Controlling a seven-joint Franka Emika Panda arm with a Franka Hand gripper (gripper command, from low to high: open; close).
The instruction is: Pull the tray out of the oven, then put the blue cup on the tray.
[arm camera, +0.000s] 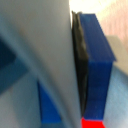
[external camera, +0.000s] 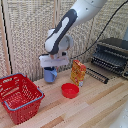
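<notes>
Held up over the wooden table (external camera: pixel 95 107), 1 blue cup (external camera: pixel 50 75) is seen in the gripper (external camera: pixel 51 67) of the single arm (external camera: pixel 67 25), near the slatted back wall. The gripper's white body sits over the cup's rim, and in the wrist view a dark pad (arm camera: pixel 81 65) is pressed flat against a blue wall of the cup (arm camera: pixel 97 60), so the cup appears to be clamped; the opposite finger is blurred and cannot be made out clearly.

1 black toaster oven (external camera: pixel 114 52) is placed at the exterior view's right, with its door lowered. 1 tray (external camera: pixel 106 62) of thin dark bars is seen drawn forward at the oven's mouth, well apart from the cup.

Between cup and oven, 1 orange carton (external camera: pixel 78 72) stands upright. 1 red bowl (external camera: pixel 70 90) lies just in front of the carton. 1 red mesh basket (external camera: pixel 19 97) is set at the exterior view's left, near the table's front edge.
</notes>
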